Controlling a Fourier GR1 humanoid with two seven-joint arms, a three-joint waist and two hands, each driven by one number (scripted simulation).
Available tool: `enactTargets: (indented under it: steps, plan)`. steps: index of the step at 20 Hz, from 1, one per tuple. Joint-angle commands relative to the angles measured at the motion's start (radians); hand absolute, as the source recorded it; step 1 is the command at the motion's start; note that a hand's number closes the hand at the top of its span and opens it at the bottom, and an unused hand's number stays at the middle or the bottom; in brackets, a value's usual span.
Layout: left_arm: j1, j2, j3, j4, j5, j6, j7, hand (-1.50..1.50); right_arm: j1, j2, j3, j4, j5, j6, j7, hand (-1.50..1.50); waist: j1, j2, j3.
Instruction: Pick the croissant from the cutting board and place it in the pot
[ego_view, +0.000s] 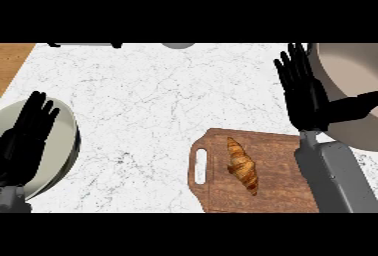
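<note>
Pot (354, 65) cut by right edge; plate (66, 135) half under left hand (26, 145); cutting board (277, 150) corner behind right forearm (336, 175).

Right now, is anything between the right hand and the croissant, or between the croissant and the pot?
Nothing visible. Only bare cutting board separates the open right hand from the croissant, and only that hand's own forearm crosses the line to the pot.

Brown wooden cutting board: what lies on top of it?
A golden-brown croissant lies on the board. The grey right forearm hides its right edge, so nothing can be told there.

Golden-brown croissant (242, 166); brown wood-grain cutting board (277, 190); white marbled counter (162, 100).
</note>
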Motion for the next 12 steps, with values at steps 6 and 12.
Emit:
enactTargets:
  steps: [6, 12]
  plan:
    - [-0.145, 0.027, -0.013, -0.018, -0.12, 0.068, -0.022, 0.0, -0.138, -0.194, 0.097, 0.177, 0.082, 0.477, -0.173, 1.5, 0.038, 0.024, 0.028]
    - [-0.154, -0.028, -0.07, 0.031, -0.121, 0.056, 0.0, 0.0, -0.052, -0.215, 0.147, 0.427, 0.364, 0.415, -0.684, -1.5, 0.029, 0.022, 0.027]
